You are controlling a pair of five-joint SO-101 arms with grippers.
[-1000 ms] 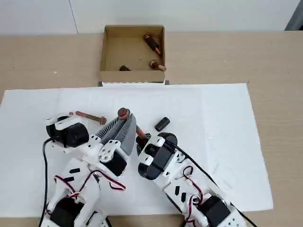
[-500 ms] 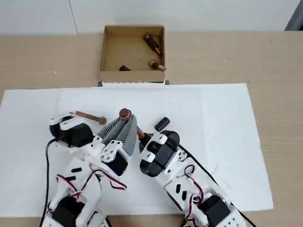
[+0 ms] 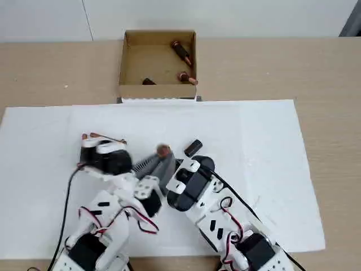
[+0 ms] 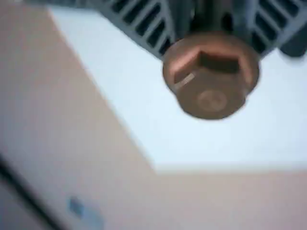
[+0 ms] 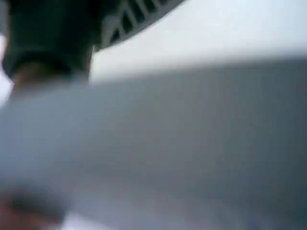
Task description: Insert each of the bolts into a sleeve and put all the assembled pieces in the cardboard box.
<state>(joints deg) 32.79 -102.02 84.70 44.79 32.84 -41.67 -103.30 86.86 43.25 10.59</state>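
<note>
My left gripper (image 3: 162, 153) is shut on a copper bolt (image 4: 211, 76), whose hex head (image 3: 163, 150) points up towards the box. It sits right beside my right arm (image 3: 192, 182) at mid-paper. In the right wrist view my right gripper (image 5: 50, 55) holds a dark sleeve (image 5: 48, 38), and a blurred grey shape crosses close in front of it. A second black sleeve (image 3: 193, 148) lies loose on the paper just beyond the right arm. Another bolt (image 3: 104, 136) lies to the left, partly behind the left arm. The cardboard box (image 3: 131, 62) holds two assembled pieces (image 3: 181, 51) (image 3: 187, 78).
White paper (image 3: 265, 147) covers the near part of the wooden table (image 3: 282, 68). The box stands just beyond the paper's far edge. A small dark piece (image 3: 148, 82) rests against the box's near wall. The two arms crowd together at the near centre.
The left arm has swung right and nearer, carrying the bolt up against the right arm. Its body now hides part of the loose bolt. The right arm barely moved.
</note>
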